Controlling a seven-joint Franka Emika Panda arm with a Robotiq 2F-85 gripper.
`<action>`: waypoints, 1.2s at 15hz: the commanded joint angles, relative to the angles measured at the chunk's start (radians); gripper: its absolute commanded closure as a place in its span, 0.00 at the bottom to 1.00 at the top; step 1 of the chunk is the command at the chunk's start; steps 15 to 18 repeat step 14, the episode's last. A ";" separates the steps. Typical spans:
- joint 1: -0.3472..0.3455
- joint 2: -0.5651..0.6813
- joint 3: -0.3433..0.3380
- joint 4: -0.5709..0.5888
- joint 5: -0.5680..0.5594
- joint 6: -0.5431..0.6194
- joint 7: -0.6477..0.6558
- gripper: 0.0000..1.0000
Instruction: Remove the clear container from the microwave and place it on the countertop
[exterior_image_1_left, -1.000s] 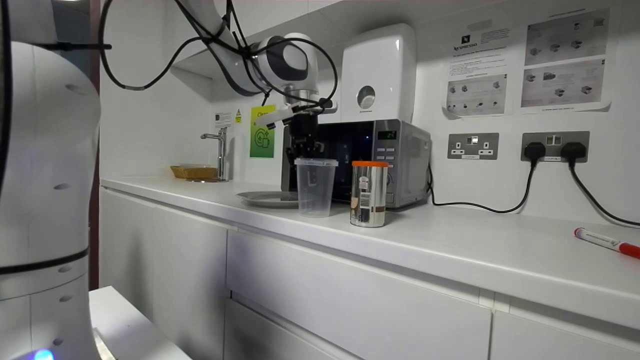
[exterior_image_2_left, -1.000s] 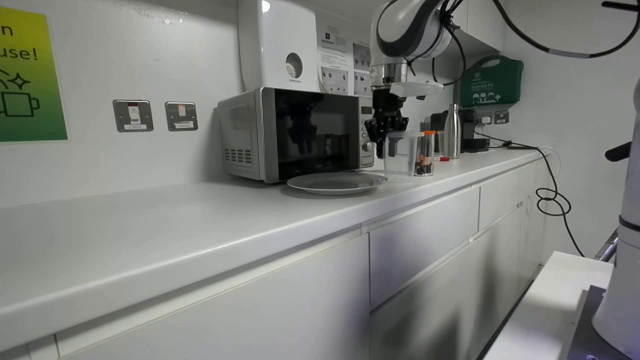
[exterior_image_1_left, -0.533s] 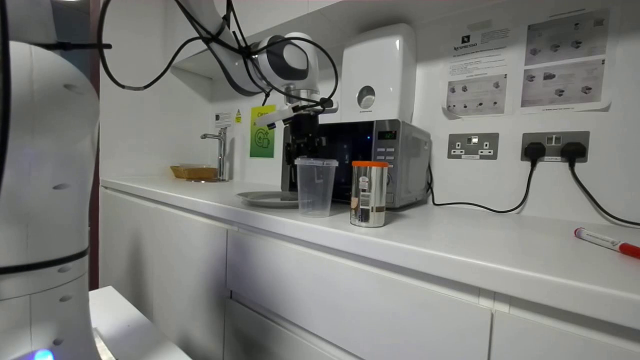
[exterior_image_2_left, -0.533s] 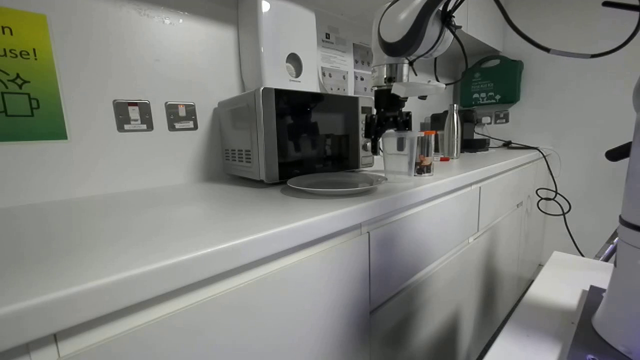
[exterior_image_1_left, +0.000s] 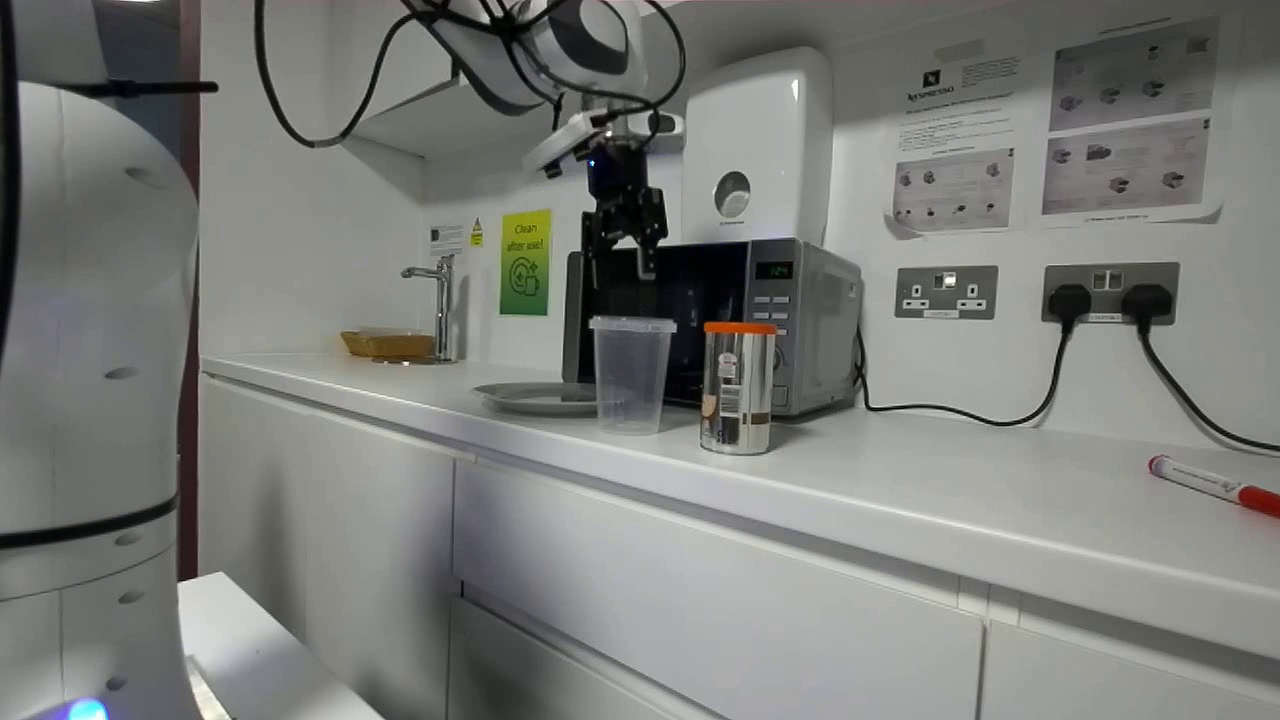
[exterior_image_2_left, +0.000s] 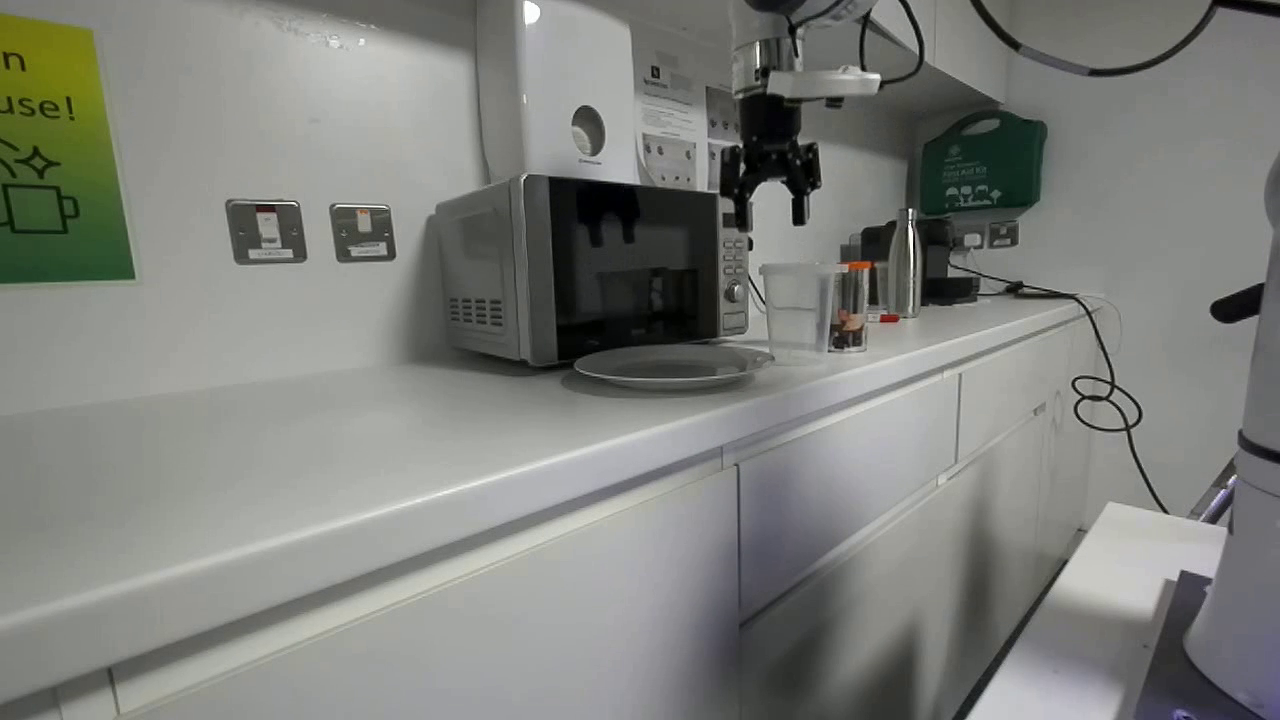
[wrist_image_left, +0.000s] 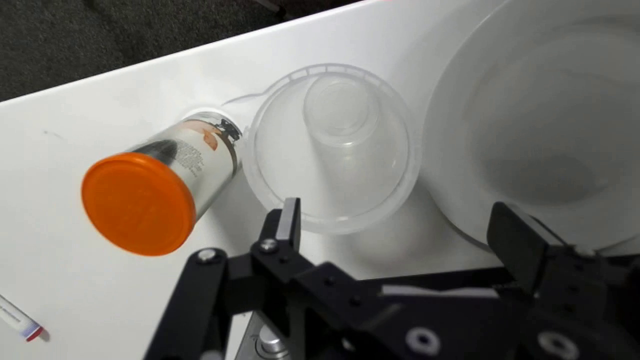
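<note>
Black gripper (exterior_image_2_left: 771, 217) hangs, spread wide, above the clear container (exterior_image_2_left: 797, 313).

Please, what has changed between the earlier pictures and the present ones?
The gripper has moved up from the rim of the container and now hangs higher, apart from it, its jaws wider apart than a second ago. It seems to have let go of the container, though the earlier hold is not fully clear. The container, canister, plate and microwave stayed in place.
</note>
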 joint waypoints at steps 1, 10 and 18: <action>-0.007 0.026 0.022 0.192 0.017 -0.208 0.042 0.00; -0.001 0.017 0.015 0.286 0.054 -0.379 0.028 0.00; -0.001 0.017 0.015 0.283 0.054 -0.379 0.028 0.00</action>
